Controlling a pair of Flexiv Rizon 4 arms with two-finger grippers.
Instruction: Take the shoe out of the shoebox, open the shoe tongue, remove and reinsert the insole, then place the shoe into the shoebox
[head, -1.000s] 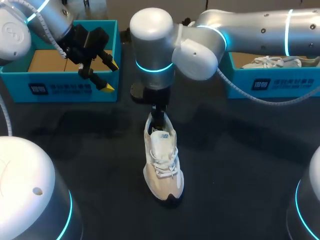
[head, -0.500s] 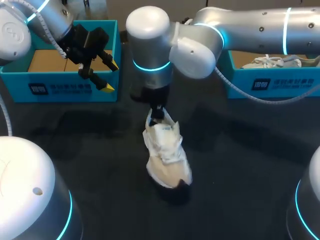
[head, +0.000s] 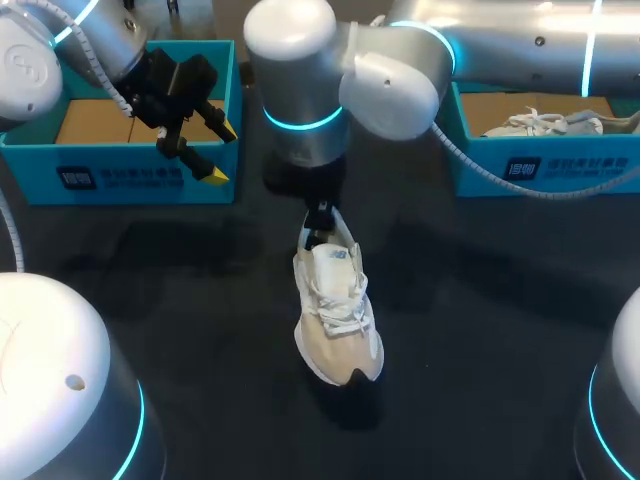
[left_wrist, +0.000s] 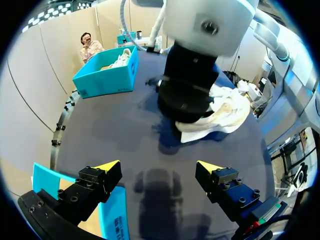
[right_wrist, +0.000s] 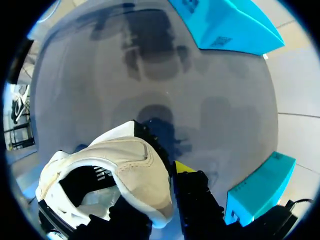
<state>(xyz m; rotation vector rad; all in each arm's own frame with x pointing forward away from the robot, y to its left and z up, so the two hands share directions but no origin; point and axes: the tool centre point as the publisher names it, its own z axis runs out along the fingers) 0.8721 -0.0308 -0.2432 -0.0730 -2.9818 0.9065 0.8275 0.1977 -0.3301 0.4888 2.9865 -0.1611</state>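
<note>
**Shoe.** The shoe (head: 335, 310) is out of both boxes, held over the middle of the counter (head: 480, 300) and gripped at the heel by the right jaws. One second earlier it stands level on the counter, sole down, below those jaws. Half a second earlier it is rolled to one side. It now hangs toe-away from the jaws with its shadow set apart from the sole – judged to be lifted clear, or nearly so.

**Right jaws.** The right arm (head: 300, 90) reaches in over the heel. In the right wrist view the jaws are closed on the heel collar of the shoe (right_wrist: 135, 170): one yellow-tipped finger lies against the outside of the heel, and the other is hidden behind or inside the collar.

**Left jaws.** The left arm (head: 60, 50) has not moved. Its jaws are spread wide and hold nothing. They hang at the front wall of the left shoebox (head: 120, 175), with the shoe well ahead of them.

**Surroundings.** The right shoebox (head: 540, 165), far from both sets of jaws, holds a second shoe (head: 545, 123).

**Meaning for the task.** Removal from the box is complete. The lift and roll read as a re-orientation of the shoe – probably to present the tongue. The laces appear undisturbed, so the tongue step is judged not yet done. The insole cannot be made out.
</note>
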